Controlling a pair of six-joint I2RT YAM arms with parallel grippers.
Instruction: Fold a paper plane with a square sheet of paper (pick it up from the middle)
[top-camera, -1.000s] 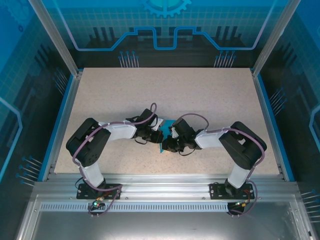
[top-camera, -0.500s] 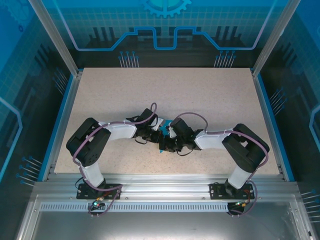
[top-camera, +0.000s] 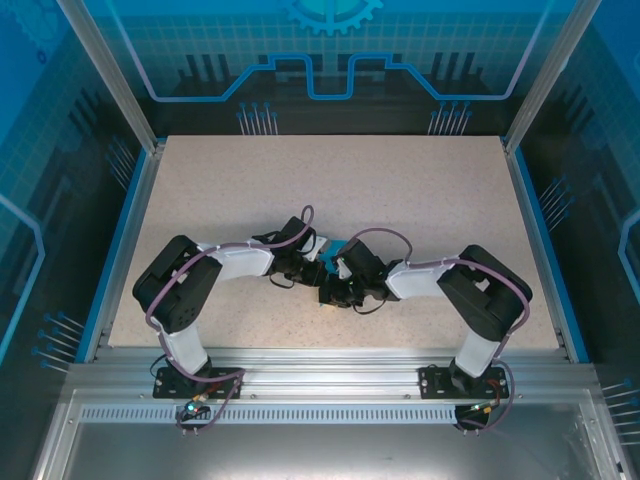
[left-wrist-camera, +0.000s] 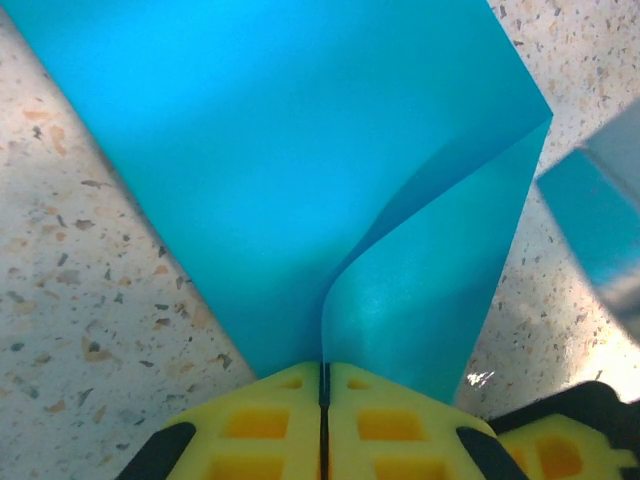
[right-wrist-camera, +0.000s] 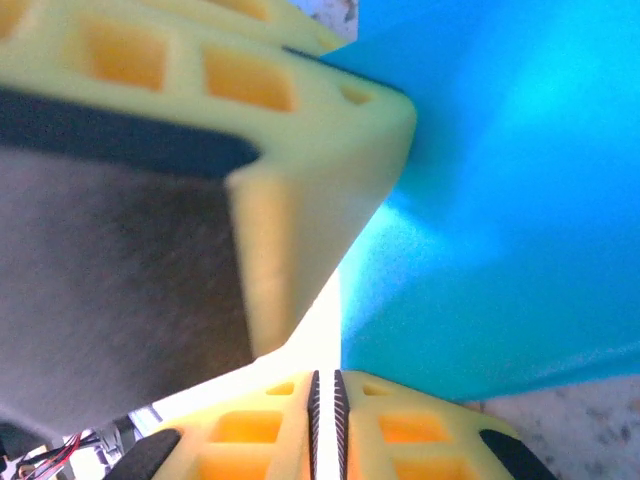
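The paper (left-wrist-camera: 300, 150) lies near the middle of the worktop (top-camera: 400, 190), between the two arms. It is mostly flat, but one side is lifted and curls over in a soft, uncreased bend. The left tool (left-wrist-camera: 322, 392) is clenched on the paper right where that bend begins, its yellow pads pressed together with the sheet running between them. The right tool (right-wrist-camera: 325, 388) sits just beside it, pads drawn together to a thin slit. The paper's edge reaches its tips, but I cannot tell whether the sheet is actually caught there (the view is very close and blurred).

The step in hand looks like an early fold: bringing the raised side over and setting a crease. To do it well, the left pinch should act as the anchor so the sheet does not slide. The raised side ought to be carried over low and slowly, its edge matched to the edge beneath before anything is pressed. Then flatten from the pinched end outward, so the crease runs straight. With the tools this close, small moves should avoid a clash or a tear.
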